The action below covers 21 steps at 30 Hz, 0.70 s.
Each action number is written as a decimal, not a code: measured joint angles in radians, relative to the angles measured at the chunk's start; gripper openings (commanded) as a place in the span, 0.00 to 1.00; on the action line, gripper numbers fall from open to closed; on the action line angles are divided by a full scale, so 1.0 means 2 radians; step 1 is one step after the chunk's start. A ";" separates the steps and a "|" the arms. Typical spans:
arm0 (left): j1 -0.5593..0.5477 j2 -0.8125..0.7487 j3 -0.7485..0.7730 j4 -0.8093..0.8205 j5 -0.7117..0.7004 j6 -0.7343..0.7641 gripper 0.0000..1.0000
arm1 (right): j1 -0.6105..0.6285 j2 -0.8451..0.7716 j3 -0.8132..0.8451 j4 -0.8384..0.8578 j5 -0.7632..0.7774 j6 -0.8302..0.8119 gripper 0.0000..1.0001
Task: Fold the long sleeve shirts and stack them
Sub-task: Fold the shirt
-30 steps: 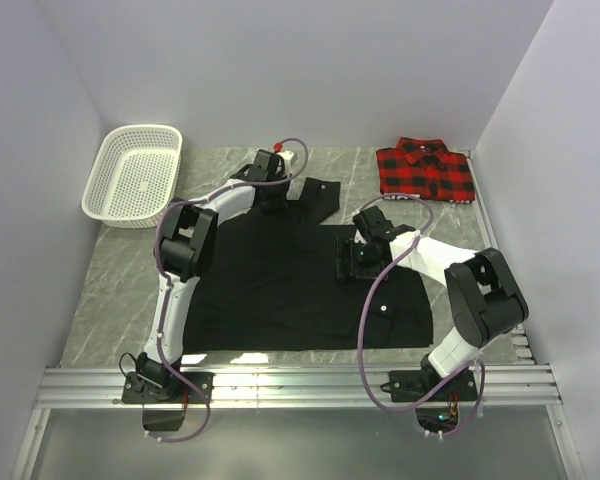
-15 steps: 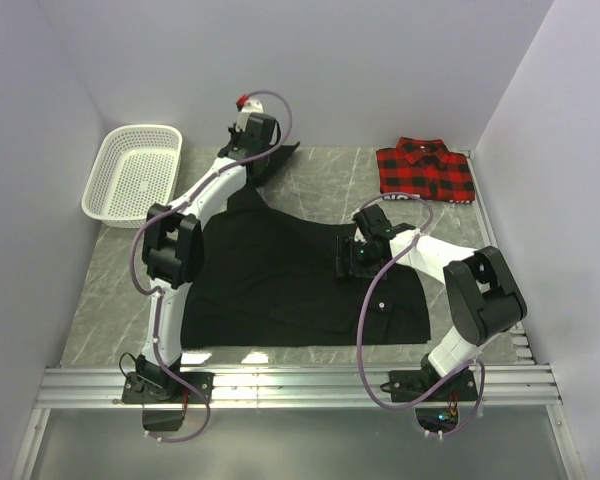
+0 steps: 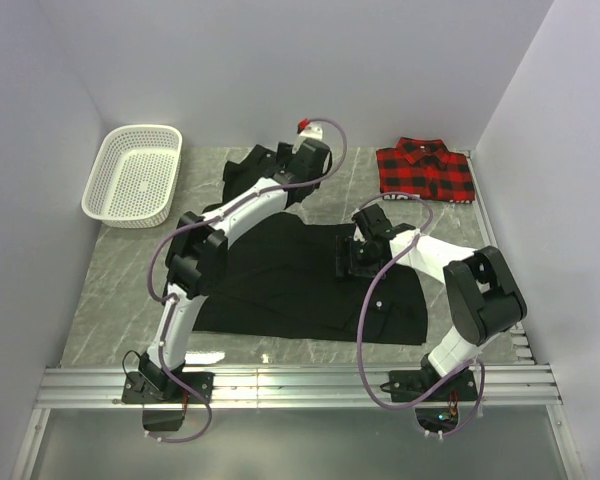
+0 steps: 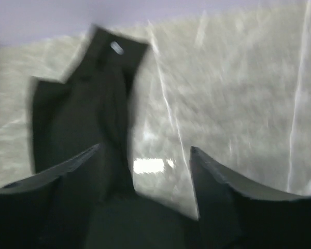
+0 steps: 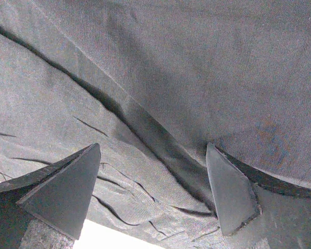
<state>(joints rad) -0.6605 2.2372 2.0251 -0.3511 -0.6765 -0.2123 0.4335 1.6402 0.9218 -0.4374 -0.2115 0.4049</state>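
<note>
My left pincer (image 4: 145, 148), just sprung apart, drops the black shirt's (image 3: 280, 285) sleeve (image 4: 85, 101) left of the plaid shirt (image 3: 426, 170); my spread right pincer (image 5: 153, 150) pins the cloth, fold unfinished.

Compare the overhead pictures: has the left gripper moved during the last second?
Yes. The left gripper has swung to the right, away from the white basket and closer to the plaid shirt.
</note>
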 measured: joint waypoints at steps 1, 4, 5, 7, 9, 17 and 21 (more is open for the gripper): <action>-0.001 -0.006 -0.017 0.000 0.019 -0.009 0.81 | 0.000 -0.001 0.000 0.000 0.000 -0.001 0.89; 0.011 -0.024 -0.054 -0.007 0.062 -0.036 0.85 | 0.000 -0.004 -0.002 0.002 0.000 -0.001 0.89; 0.018 -0.033 -0.065 -0.010 0.076 -0.047 0.86 | 0.000 -0.006 -0.003 0.003 0.001 -0.001 0.89; 0.037 -0.062 -0.093 -0.014 0.103 -0.071 0.86 | 0.000 -0.010 -0.004 0.003 0.005 -0.001 0.88; 0.068 -0.109 -0.136 -0.017 0.132 -0.103 0.85 | 0.000 -0.011 -0.004 0.000 0.013 -0.001 0.88; 0.175 -0.306 -0.332 -0.020 0.179 -0.181 0.82 | -0.060 -0.032 0.006 -0.005 0.023 0.020 0.85; 0.173 -0.343 -0.429 -0.040 0.200 -0.197 0.81 | -0.109 -0.031 0.020 0.019 0.018 0.049 0.84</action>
<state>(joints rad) -0.3149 1.5513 1.1667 -0.4313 -0.2760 -0.6064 0.2157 1.5784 0.9619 -0.3992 -0.1761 0.5037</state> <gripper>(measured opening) 0.816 0.839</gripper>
